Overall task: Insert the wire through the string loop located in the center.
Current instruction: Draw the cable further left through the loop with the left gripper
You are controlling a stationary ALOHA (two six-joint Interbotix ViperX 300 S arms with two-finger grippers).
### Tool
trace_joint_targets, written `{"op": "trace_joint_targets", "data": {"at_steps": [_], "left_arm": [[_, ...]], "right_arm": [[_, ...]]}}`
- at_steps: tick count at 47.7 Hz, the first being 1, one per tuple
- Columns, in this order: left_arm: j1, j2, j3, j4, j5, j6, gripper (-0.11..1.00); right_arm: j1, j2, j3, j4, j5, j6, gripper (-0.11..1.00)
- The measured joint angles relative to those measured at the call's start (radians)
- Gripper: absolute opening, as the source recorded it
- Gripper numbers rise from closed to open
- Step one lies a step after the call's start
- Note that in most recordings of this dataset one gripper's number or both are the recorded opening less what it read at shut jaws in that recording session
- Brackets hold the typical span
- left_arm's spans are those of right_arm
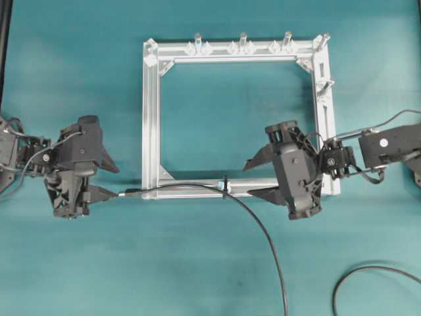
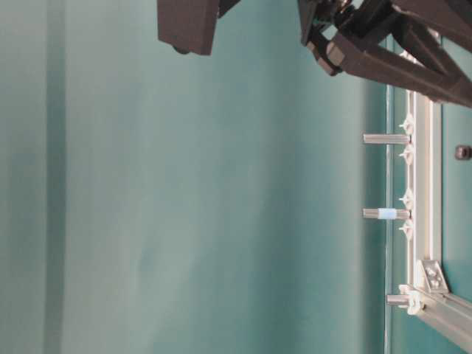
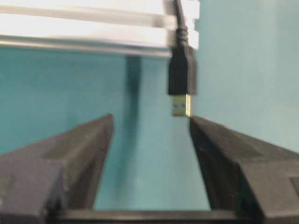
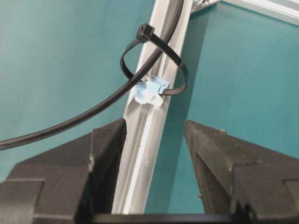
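The wire (image 1: 263,230) comes up from the front edge and passes through the string loop (image 1: 225,187) on the near bar of the silver frame (image 1: 150,118). It then runs left along the bar. Its plug tip (image 1: 125,193) pokes past the frame's left corner. In the left wrist view the plug (image 3: 181,105) hangs free beside one finger of my open left gripper (image 3: 150,121), ungripped. My left gripper (image 1: 113,179) faces the plug. In the right wrist view the wire (image 4: 93,109) threads the loop (image 4: 154,65). My right gripper (image 4: 155,122) is open astride the bar (image 4: 147,140), empty.
Three upright pegs (image 1: 243,41) stand on the frame's far bar, also visible in the table-level view (image 2: 383,139). A scrap of blue tape (image 4: 150,91) sits under the loop. The cable's slack curls at the front right (image 1: 368,273).
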Motion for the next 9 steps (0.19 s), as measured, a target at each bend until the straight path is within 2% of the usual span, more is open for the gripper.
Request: {"op": "trace_joint_targets", "data": {"at_steps": [9], "left_arm": [[0.003,-0.051,-0.002,0.000,0.000,0.002,0.66]], "right_arm": [[0.000,0.000,0.000,0.000,0.000,0.000,0.55]]}}
